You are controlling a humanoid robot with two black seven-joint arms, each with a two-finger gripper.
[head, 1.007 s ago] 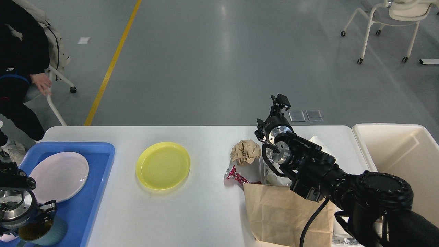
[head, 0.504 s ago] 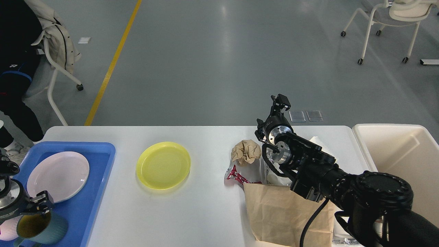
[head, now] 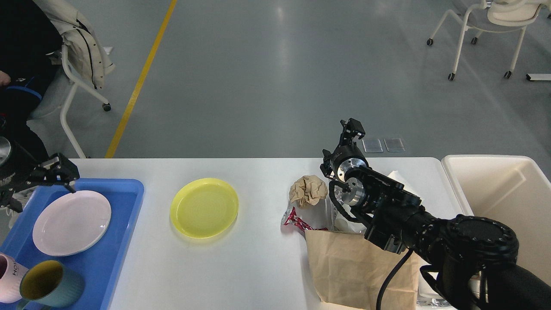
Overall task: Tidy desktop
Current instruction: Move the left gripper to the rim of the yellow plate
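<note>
The desktop (head: 258,258), a white surface with rounded corners, fills the lower half of the head view. Taking the yellow plate (head: 204,207) as landmark: it lies flat on the surface, left of centre. To its left is the blue tray (head: 125,241), which holds a pale pink plate (head: 72,222) and, nearer the camera, a teal mug with a yellow inside (head: 51,284) just beside a pink mug (head: 9,277) at the edge of view. To the plate's right lie a crumpled brown paper ball (head: 308,190), a red-and-white wrapper (head: 295,221) and a brown paper bag (head: 357,271). Far right stands the cream bin (head: 503,202).

Half a second ago the left gripper (head: 60,171) was low over the tray, right at the teal mug's rim. Now it has lifted away to the tray's far left corner, above the pink plate's far edge, empty, its fingers wide apart. The teal mug now stands free on the tray.

The right gripper (head: 352,128) has not moved: it points up beyond the surface's far edge, right of the paper ball. Its fingers are wide apart.
</note>
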